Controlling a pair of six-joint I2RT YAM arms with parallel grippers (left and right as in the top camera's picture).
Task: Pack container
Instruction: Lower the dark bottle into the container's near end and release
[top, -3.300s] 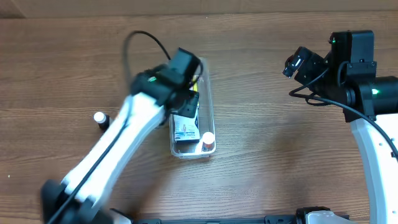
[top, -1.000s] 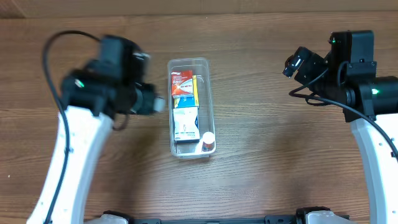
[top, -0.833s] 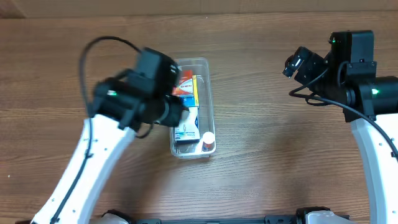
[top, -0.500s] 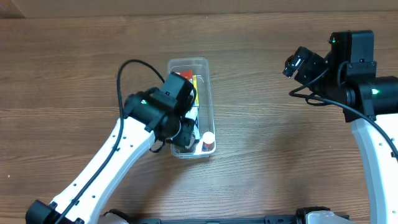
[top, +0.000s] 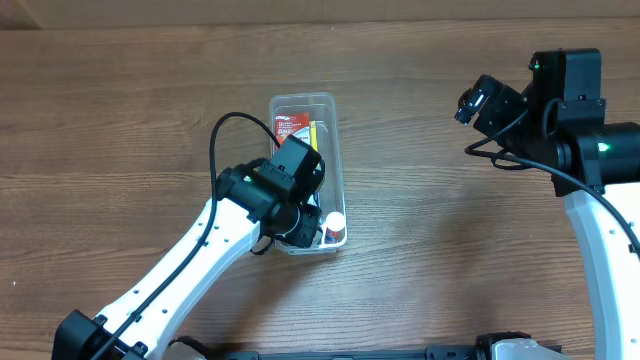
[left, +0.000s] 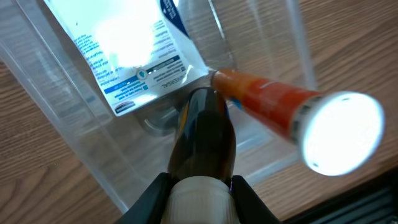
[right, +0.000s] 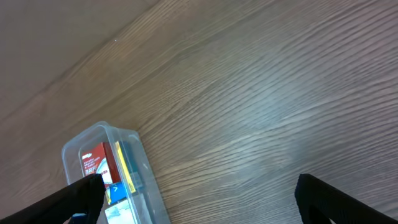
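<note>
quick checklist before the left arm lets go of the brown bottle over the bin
1. Grip of the left gripper on the small dark brown bottle with a pale cap: ok, held between both fingers.
2. Bottle's far end inside the walls of the clear plastic rectangular container: ok.
3. Free gap beside the orange bottle with a white cap and the white-and-blue box: cannot tell.
4. Brown bottle touching the container floor: cannot tell.
5. Right gripper open and away from the container: ok.

The brown wood-grain table bears the clear container near its middle.
</note>
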